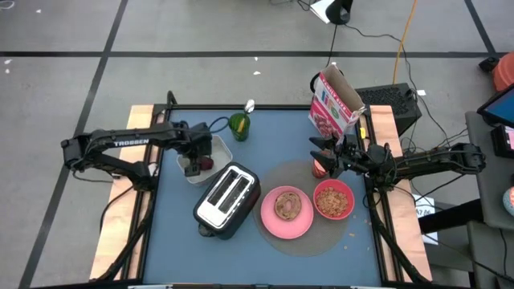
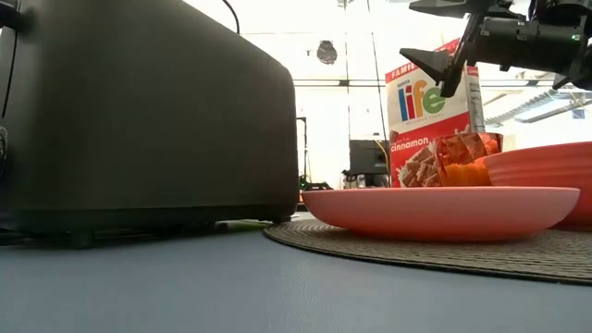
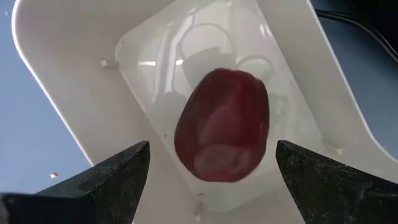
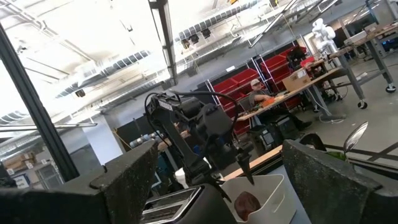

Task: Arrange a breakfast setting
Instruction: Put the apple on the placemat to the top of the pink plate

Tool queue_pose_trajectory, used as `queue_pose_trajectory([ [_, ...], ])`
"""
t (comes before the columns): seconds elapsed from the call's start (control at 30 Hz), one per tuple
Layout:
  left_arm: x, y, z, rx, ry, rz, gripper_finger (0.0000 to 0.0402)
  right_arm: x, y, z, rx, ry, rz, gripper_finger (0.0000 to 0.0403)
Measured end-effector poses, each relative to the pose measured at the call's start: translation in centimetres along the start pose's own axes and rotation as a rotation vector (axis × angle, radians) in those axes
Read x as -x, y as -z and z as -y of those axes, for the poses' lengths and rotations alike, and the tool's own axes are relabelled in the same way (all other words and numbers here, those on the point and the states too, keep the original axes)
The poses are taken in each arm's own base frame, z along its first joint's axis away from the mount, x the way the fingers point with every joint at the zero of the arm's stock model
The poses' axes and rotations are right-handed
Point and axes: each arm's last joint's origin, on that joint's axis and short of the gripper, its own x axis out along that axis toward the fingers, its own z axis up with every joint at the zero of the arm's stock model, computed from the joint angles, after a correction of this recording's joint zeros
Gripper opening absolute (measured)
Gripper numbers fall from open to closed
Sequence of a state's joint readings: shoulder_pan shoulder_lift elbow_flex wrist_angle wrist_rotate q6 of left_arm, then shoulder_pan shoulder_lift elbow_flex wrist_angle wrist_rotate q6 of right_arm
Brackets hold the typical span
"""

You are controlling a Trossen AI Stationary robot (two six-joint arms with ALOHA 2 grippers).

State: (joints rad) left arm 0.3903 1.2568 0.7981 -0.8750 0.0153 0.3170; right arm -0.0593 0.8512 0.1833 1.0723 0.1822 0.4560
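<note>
Left gripper (image 3: pixel 208 171) poised directly over the dark red fruit (image 3: pixel 222 124) in the white container (image 1: pixel 210 156) at far left, jaws apart and straddling it, presumably lined up for a pick. Right gripper (image 1: pixel 326 154), jaws also apart and empty, hovers above the pink cup (image 1: pixel 320 168) at the placemat's far right. Pink plate (image 1: pixel 270 219) carries the bread (image 1: pixel 287 205); red bowl (image 1: pixel 333 200) with cereal sits just right of it. Toaster (image 1: pixel 227 200) stands left of the plate.

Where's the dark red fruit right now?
In the high view the dark red fruit lies in the white container at the table's left rear, just behind the toaster. The open left gripper hangs directly over it.
</note>
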Motion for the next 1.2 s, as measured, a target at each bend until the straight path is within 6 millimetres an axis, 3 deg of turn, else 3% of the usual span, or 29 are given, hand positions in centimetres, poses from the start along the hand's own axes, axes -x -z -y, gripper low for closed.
queue_pose_trajectory([
  [0.67,-0.2,-0.3,1.2,-0.108,-0.02,-0.005,0.0354,0.0,0.0,0.0,0.0,0.0,0.0,0.0336],
  [0.93,-2.1,1.3,1.6,-0.105,-0.005,-0.057,0.0354,0.0,0.0,0.0,0.0,0.0,-0.001,0.0336],
  [1.2,-2.7,0.9,1.4,-0.112,-0.051,0.018,0.0354,0.0,0.0,0.0,0.0,0.0,-0.001,0.0336],
])
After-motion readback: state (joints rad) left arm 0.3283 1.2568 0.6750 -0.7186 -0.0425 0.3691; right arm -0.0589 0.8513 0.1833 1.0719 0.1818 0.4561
